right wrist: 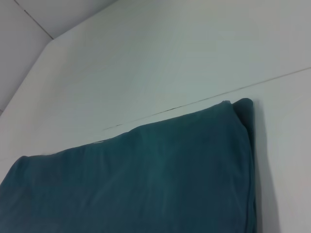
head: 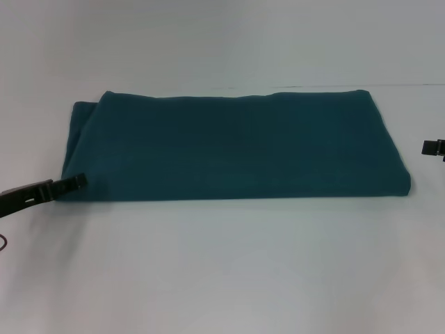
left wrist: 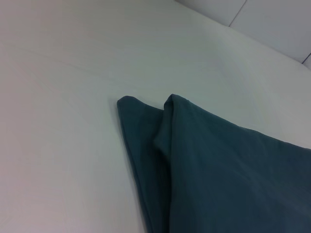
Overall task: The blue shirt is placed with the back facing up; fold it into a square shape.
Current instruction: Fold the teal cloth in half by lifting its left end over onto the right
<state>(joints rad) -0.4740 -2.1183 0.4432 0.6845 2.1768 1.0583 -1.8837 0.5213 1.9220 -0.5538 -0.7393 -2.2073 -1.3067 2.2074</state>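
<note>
Shirt status: the blue shirt [head: 236,146] lies mid-table as a wide folded band, not yet square. Left gripper [head: 78,182] sits at its near left corner, tips touching the cloth edge; they do not pinch it, but whether they are open cannot be told. Right gripper [head: 434,147] stands apart off the right end, its state likewise unclear. Recommended: catch all layers at one end, carry it squarely over the other, edges aligned. The left end shows two offset layers. White table [head: 222,271] presents no obstruction
</note>
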